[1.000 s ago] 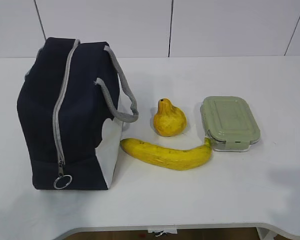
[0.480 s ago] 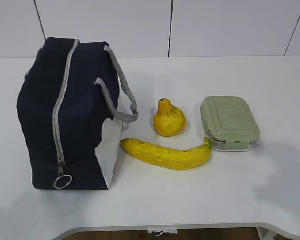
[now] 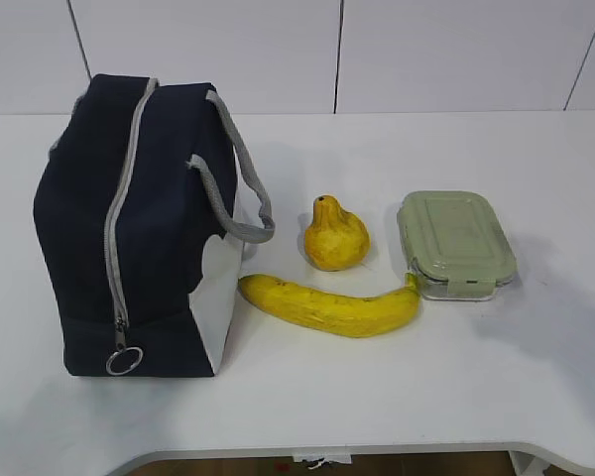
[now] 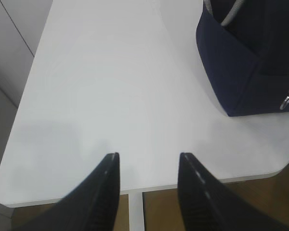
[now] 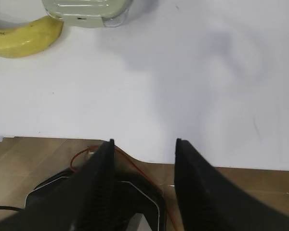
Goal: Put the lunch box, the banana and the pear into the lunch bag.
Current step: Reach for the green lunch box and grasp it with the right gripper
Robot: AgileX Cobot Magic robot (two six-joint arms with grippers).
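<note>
The navy lunch bag (image 3: pixel 144 223) stands at the left of the table, its grey zipper shut and ring pull (image 3: pixel 124 361) low at the front. The pear (image 3: pixel 335 235) sits to its right, the banana (image 3: pixel 329 304) lies in front of the pear, and the green-lidded lunch box (image 3: pixel 455 243) is at the right. Neither gripper shows in the exterior view. My left gripper (image 4: pixel 149 156) is open and empty over the table's front edge, left of the bag (image 4: pixel 250 62). My right gripper (image 5: pixel 144 141) is open and empty at the front edge, near the banana (image 5: pixel 24 36) and lunch box (image 5: pixel 86 10).
The white table (image 3: pixel 377 397) ends close in front, with a rounded notch at its front edge. Below the right gripper are the wooden floor, a red cable (image 5: pixel 82 154) and a black base. A white panelled wall stands behind the table.
The objects have not moved. A faint shadow at the table's right side has grown and shifted toward the lunch box.
</note>
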